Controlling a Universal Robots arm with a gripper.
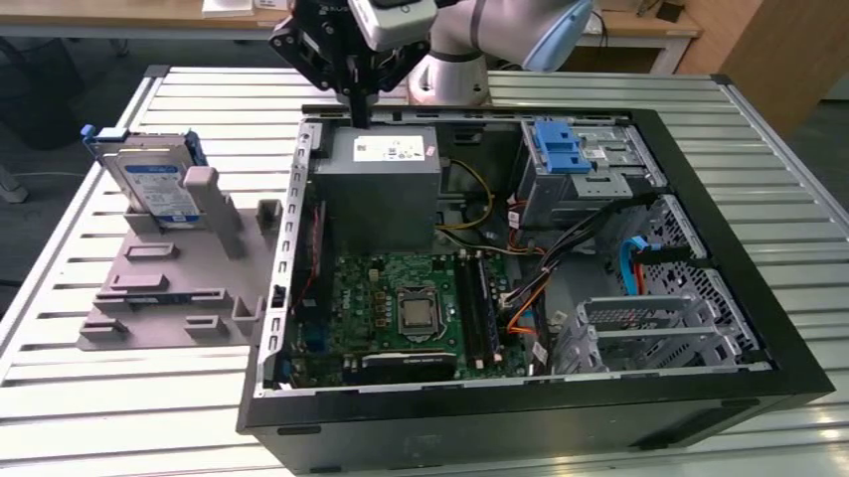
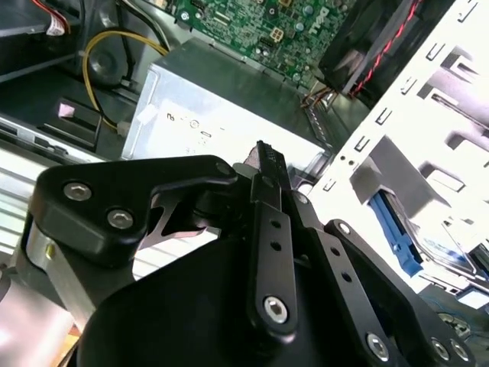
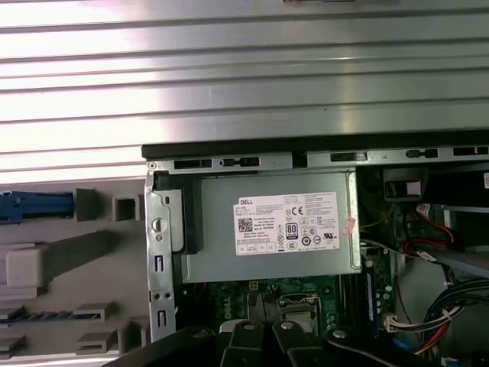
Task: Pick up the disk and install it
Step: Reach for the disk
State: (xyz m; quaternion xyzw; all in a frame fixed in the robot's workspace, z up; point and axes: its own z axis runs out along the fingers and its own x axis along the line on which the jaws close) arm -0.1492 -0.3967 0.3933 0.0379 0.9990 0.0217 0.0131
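Observation:
The disk point(image 1: 153, 184) is a silver drive with a white-and-blue label and blue side rails. It stands on edge in a grey holder point(image 1: 173, 288) on the exterior view's left, outside the open computer case point(image 1: 743, 288). In the first wrist view its blue rail point(image 3: 30, 206) shows beside the case wall. My gripper point(image 1: 358, 114) hangs shut with nothing in it over the case's far edge, just above the grey power-supply box point(image 1: 378, 179). It is well to the right of the disk. In the second wrist view the black fingers point(image 2: 267, 183) are pressed together.
The case lies open on a slatted metal table point(image 1: 133, 407). Inside are a green motherboard point(image 1: 398, 308), loose cables point(image 1: 531, 298), a drive bay with a blue latch point(image 1: 571, 149) and a metal cage point(image 1: 650, 328). The power-supply box point(image 3: 271, 225) sits directly below the wrist.

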